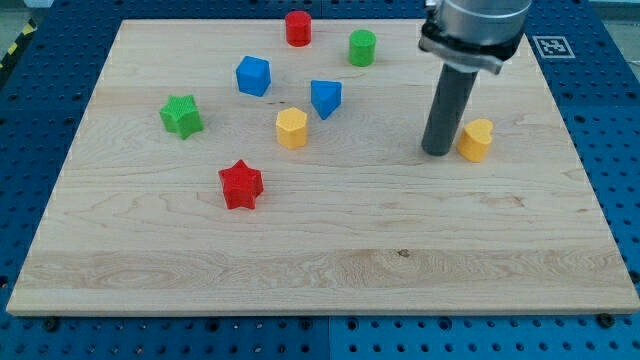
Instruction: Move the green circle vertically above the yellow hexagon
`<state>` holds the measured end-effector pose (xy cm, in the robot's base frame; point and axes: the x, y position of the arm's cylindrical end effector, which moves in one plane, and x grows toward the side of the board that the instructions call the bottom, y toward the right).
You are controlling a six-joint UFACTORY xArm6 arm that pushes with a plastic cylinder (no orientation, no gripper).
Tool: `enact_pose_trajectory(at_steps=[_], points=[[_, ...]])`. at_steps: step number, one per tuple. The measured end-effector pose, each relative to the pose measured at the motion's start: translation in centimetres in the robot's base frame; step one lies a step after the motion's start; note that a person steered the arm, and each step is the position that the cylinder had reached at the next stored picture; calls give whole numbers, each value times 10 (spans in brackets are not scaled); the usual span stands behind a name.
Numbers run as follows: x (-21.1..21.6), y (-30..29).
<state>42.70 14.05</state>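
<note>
The green circle (pixel 362 47) stands near the view's top, right of centre. The yellow hexagon (pixel 291 128) stands lower and to the left of it, near the board's middle. My tip (pixel 437 152) rests on the board at the right, just left of a yellow heart-shaped block (pixel 476 139). The tip is well below and to the right of the green circle and far right of the yellow hexagon. It touches neither of them.
A red cylinder (pixel 298 28) is at the top. A blue cube-like block (pixel 253 76) and a blue triangular block (pixel 325 97) flank the hexagon above. A green star (pixel 181 115) is at the left, a red star (pixel 240 184) below the hexagon. The wooden board (pixel 320 270) lies on a blue pegboard.
</note>
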Motion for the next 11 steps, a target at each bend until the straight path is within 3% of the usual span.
enact_pose_trajectory(at_steps=[2, 3, 4, 5, 6, 8, 11], points=[[-114, 29], [-130, 28], [-135, -16], [-170, -65], [-196, -70], [-195, -84], [-147, -84]])
